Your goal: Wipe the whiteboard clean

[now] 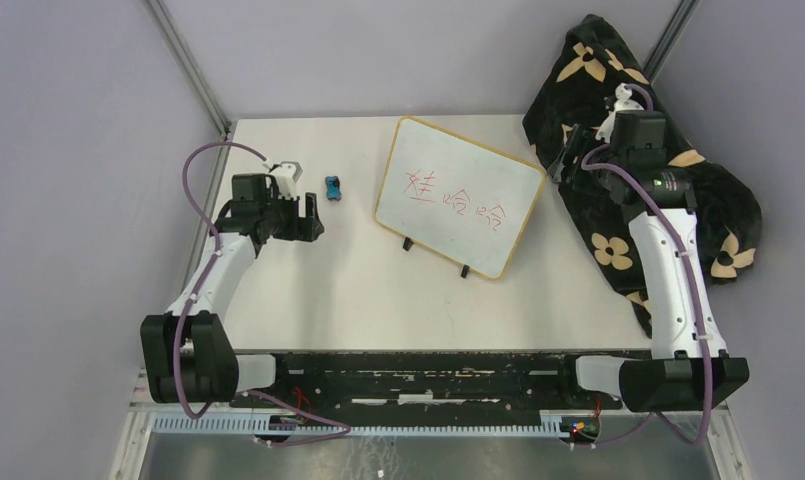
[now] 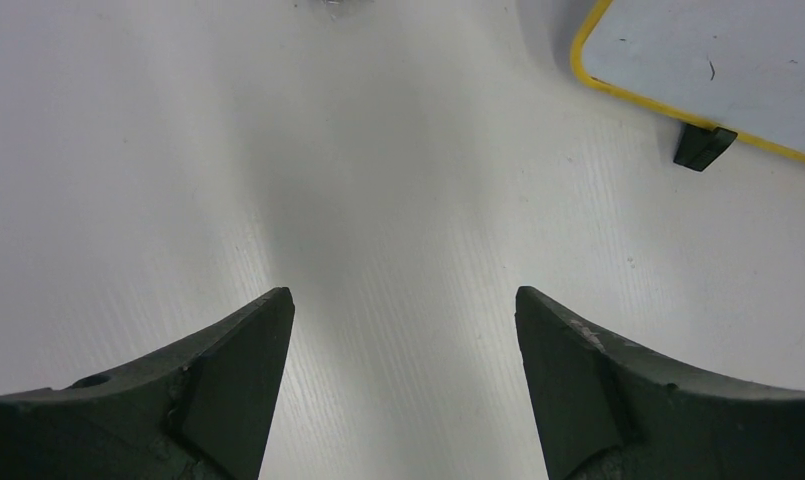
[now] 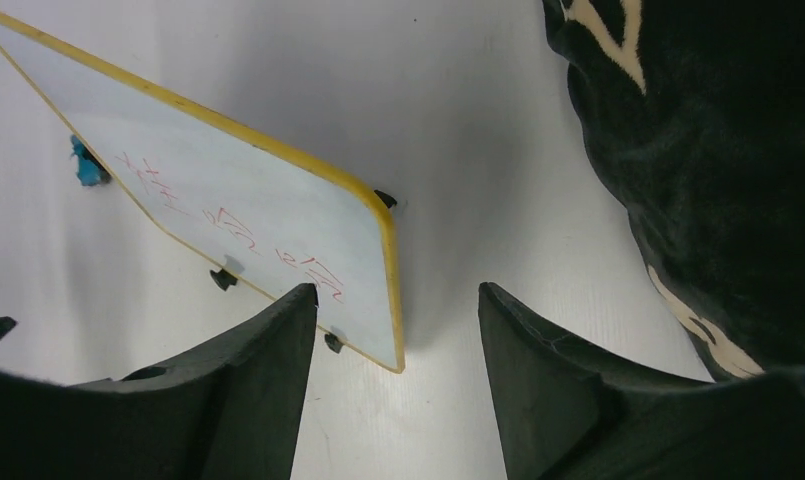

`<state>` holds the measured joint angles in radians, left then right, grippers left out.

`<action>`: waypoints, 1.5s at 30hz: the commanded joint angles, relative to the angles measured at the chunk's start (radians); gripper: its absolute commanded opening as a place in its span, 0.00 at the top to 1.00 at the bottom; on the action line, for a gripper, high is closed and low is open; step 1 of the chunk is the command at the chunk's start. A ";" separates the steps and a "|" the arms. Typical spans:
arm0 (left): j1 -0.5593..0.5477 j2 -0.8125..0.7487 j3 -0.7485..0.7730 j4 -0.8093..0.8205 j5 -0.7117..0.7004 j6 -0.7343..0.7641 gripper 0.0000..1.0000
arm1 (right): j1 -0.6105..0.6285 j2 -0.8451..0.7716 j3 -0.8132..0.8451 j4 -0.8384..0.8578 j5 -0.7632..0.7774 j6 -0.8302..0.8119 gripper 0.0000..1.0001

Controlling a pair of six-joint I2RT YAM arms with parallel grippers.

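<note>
- The left claw (image 2: 403, 295) is held wide open, and nothing is gripped in it. Only bare table (image 1: 378, 300) is seen between its fingers.
- The right claw (image 3: 398, 290) is held only partly open, and nothing is gripped in it.
- A small blue eraser (image 1: 332, 188) is seen just beyond the left claw, a bit farther away and a bit to the right. It is not touched by the claw.
- The whiteboard (image 1: 458, 195) is found in the far middle of the table, turned askew, between the two claws. Small black feet are seen along its near edge.
- Red marks (image 1: 456, 200) are written across the whiteboard, and none look wiped off.
- The right claw is parked near the right corner of the whiteboard. A black cloth with pale flowers (image 1: 618, 60) is piled on the far right, beside that arm.
- The step in hand is judged to be the very first one: the eraser is not yet picked up.
- Next, the left claw should be moved over the eraser, lowered and closed on it. Careful aim is needed, because the eraser is small.
</note>
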<state>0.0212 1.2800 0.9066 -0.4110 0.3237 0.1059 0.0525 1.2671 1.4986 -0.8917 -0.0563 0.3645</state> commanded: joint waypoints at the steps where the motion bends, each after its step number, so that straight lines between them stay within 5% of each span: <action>1: 0.002 0.036 0.044 0.070 0.044 0.035 0.13 | -0.048 -0.013 0.005 0.138 -0.181 0.029 0.32; 7: 0.001 0.140 0.098 0.151 0.058 -0.007 0.15 | -0.050 -0.109 -0.083 0.234 -0.194 0.043 0.33; 11: -0.004 0.331 0.263 0.136 0.046 -0.063 0.21 | -0.049 -0.128 -0.086 0.214 -0.206 0.043 0.33; 19: -0.100 0.676 0.699 -0.072 -0.257 -0.119 0.24 | -0.050 -0.184 -0.108 0.166 -0.182 0.012 0.33; 26: -0.186 0.817 0.897 -0.189 -0.434 -0.214 0.23 | -0.049 -0.212 -0.124 0.150 -0.152 -0.006 0.32; 45: -0.186 0.971 0.987 -0.245 -0.436 -0.302 0.25 | -0.049 -0.212 -0.167 0.180 -0.159 -0.011 0.32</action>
<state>-0.1646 2.2288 1.8221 -0.6586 -0.1032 -0.1635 0.0044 1.0679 1.3304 -0.7570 -0.2241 0.3687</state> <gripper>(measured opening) 0.753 0.682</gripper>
